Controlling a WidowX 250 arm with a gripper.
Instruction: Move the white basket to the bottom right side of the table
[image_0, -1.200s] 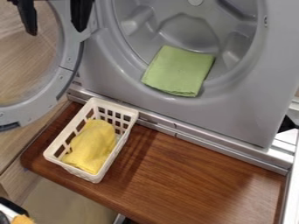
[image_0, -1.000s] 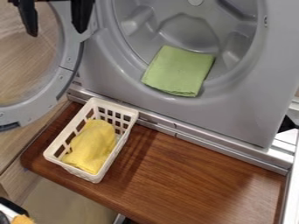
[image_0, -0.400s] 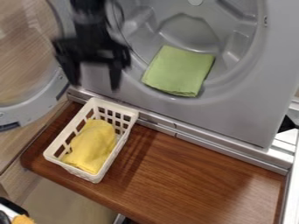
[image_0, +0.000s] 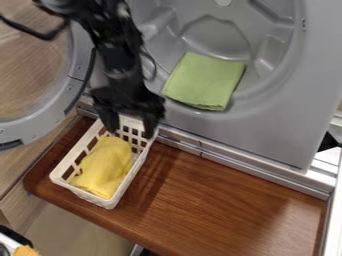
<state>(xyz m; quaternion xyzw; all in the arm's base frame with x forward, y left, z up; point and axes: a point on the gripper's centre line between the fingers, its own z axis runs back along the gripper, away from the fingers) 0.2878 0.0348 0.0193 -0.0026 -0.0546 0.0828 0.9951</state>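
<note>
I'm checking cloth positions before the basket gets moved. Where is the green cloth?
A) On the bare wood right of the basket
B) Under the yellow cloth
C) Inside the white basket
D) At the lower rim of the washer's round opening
D: the green cloth lies at the lower rim of the round opening, above the wooden table.

Widest free room: bare tabletop (image_0: 234, 210), from right side of basket (image_0: 93, 199) up to right edge. Left of basket, only narrow strip. Claw (image_0: 131, 131) is above far end of basket, fingers apart. Inside basket, yellow cloth (image_0: 105, 167) takes most of space; small gap at far end. Grey machine (image_0: 267, 132) stands along back edge, as wall; round door (image_0: 60, 105) blocks upper left.
</note>
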